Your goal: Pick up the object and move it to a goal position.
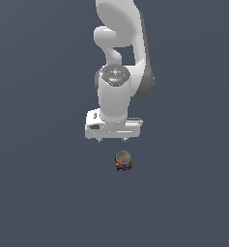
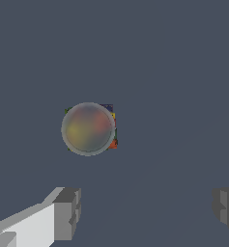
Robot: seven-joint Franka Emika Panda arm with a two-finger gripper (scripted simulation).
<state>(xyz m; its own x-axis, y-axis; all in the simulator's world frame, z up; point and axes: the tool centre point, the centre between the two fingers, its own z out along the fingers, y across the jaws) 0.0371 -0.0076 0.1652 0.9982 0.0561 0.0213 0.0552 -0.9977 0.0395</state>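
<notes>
The object (image 1: 123, 160) is a tiny can-like cylinder with a greyish-tan round top and dark red, yellow and green sides. It stands upright on the flat grey floor. My gripper (image 1: 112, 140) hangs above the floor, apart from the can, which lies just beyond its fingertips toward the exterior view's lower right. The jaws are open and empty. In the wrist view the can (image 2: 89, 129) shows from above, ahead of the two grey fingers (image 2: 67, 213), not between them.
The white arm (image 1: 121, 53) rises behind the gripper toward the top of the exterior view. A plain dark grey floor (image 1: 38, 193) lies all around. No goal marker shows.
</notes>
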